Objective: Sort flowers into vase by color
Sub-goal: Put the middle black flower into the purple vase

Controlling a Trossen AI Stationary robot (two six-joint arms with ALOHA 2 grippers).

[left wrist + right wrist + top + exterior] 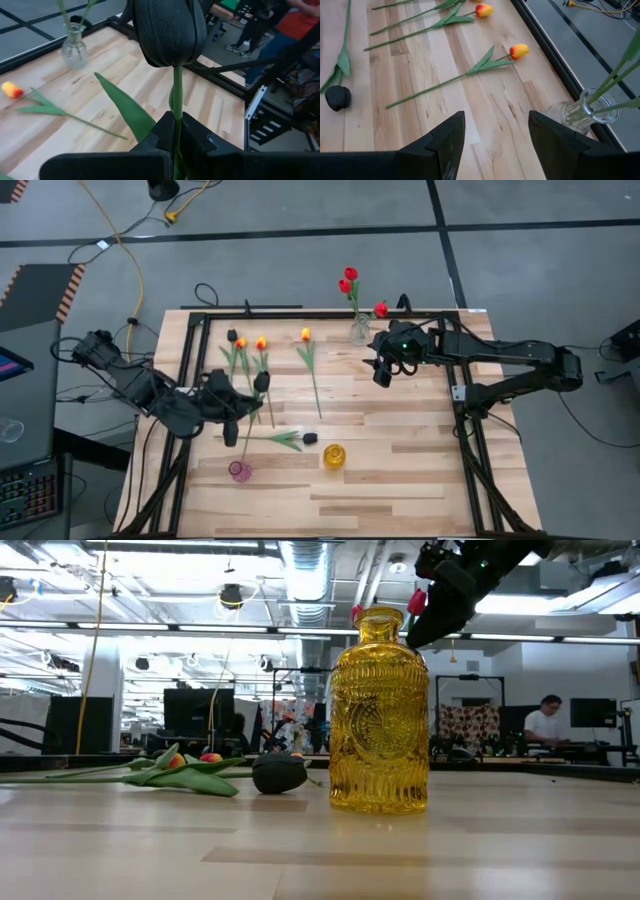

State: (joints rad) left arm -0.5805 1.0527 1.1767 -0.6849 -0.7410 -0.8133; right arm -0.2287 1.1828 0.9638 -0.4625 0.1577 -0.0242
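My left pincer [176,145] is clamped on a black tulip [170,32] stem, just above the pink vase [240,471]. Right pincer [495,135] hangs part open beside the clear vase [582,115] of red tulips [350,280].

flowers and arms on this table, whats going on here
A two-arm robot is sorting artificial tulips into vases by colour. The left gripper is shut on the stem of a black tulip, held above the table near the pink vase. The right gripper is open and empty beside the clear vase, which already holds three red tulips. Three yellow-orange tulips and two more black ones still lie on the wood; the yellow vase looks empty.
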